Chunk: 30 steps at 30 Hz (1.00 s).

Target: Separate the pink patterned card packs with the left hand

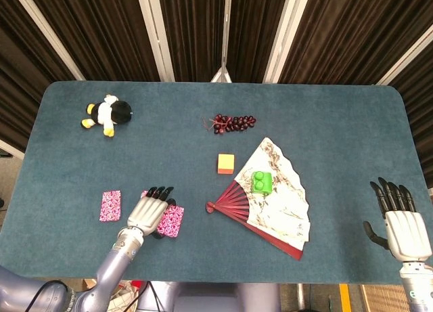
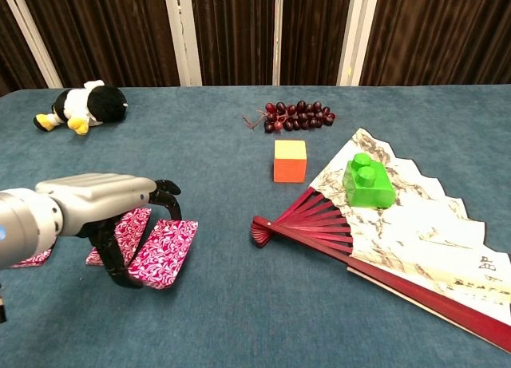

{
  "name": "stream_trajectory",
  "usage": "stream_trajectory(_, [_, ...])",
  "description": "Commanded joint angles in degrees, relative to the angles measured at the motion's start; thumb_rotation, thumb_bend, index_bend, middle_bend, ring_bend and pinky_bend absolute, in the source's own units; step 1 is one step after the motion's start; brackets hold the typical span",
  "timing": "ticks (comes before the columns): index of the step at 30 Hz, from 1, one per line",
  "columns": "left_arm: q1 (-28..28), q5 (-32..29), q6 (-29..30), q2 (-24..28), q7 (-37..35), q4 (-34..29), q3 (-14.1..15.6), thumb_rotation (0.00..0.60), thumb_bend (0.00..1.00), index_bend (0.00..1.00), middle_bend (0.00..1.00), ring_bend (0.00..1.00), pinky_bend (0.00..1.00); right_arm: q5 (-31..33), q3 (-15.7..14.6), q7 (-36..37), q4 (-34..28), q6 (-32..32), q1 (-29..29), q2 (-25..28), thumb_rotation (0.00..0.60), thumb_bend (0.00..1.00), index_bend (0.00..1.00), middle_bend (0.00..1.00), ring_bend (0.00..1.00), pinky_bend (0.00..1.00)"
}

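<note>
My left hand grips a pink patterned card pack between fingertips and thumb, with the pack tilted and its far edge raised. A second pink pack lies flat just behind it, mostly hidden by the hand in the head view. Another pink pack lies apart to the left, showing only as a sliver behind my forearm in the chest view. At the lower right, beside the table's near corner, my right hand holds nothing and its fingers are spread.
A red and white paper fan lies open right of centre with a green block on it. An orange cube, dark grapes and a plush penguin sit farther back.
</note>
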Motion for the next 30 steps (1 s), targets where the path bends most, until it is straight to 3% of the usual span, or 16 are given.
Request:
stream_trajectory(1, [-0.84,-1.59,0.13,-1.60,1.18,1.30,-0.79,0.600,0.24,0.24,0.00,0.00,0.00,-0.10,-0.04,-0.03,-0.02,0.10,-0.05,0.08,0.600,0.37,0.00,0.00,0.00,0.05])
stream_trajectory(3, [-1.22,-2.48,0.26,-2.25,1.94,1.68,-0.98,0.600,0.20,0.09,0.00,0.00,0.00,-0.11,0.00,-0.08,0.00,0.15,-0.04,0.10,0.600,0.37,0.00,0.00,0.00,0.05])
stream_trajectory(5, [-1.43,-2.97,0.70,-2.65,2.47,1.88,-1.14,0.600,0.19,0.02,0.00,0.00,0.00,-0.10,0.01,-0.18,0.02,0.14,-0.03,0.07,0.600,0.37,0.00,0.00,0.00,0.05])
stream_trajectory(12, [-0.92,-2.26,2.29,-1.28,1.06,-0.06,-2.24,0.600,0.19,0.00,0.00,0.00,0.00,-0.30,-0.08,-0.17,0.17,0.19,-0.02,-0.06,0.600,0.37,0.00,0.00,0.00,0.05])
stream_trajectory(16, [0.71,1.36,4.11,2.94,-1.53,-4.06,-2.09,0.600,0.19,0.00,0.00,0.00,0.00,-0.23,-0.08,-0.12,0.17,0.18,-0.06,0.01,0.600,0.37,0.00,0.00,0.00,0.05])
stream_trajectory(18, [4.31,8.87,9.21,9.37,-4.16,-7.70,0.48,0.600,0.19,0.00,0.00,0.00,0.00,-0.21,-0.07,-0.21,0.20,0.24,-0.09,0.01,0.600,0.37,0.00,0.00,0.00,0.05])
stream_trajectory(22, [9.69,20.68,13.54,16.86,-10.31,-8.66,5.96,0.600,0.19,0.00,0.00,0.00,0.00,-0.30,-0.07,-0.65,0.24,0.31,-0.07,-0.11,0.600,0.37,0.00,0.00,0.00,0.05])
stream_trajectory(30, [19.56,35.76,23.63,24.43,-19.94,-2.20,13.07,0.600,0.13,0.00,0.00,0.00,0.00,-0.49,0.04,-2.25,0.24,1.05,-0.24,-0.43,0.600,0.37,0.00,0.00,0.00,0.05])
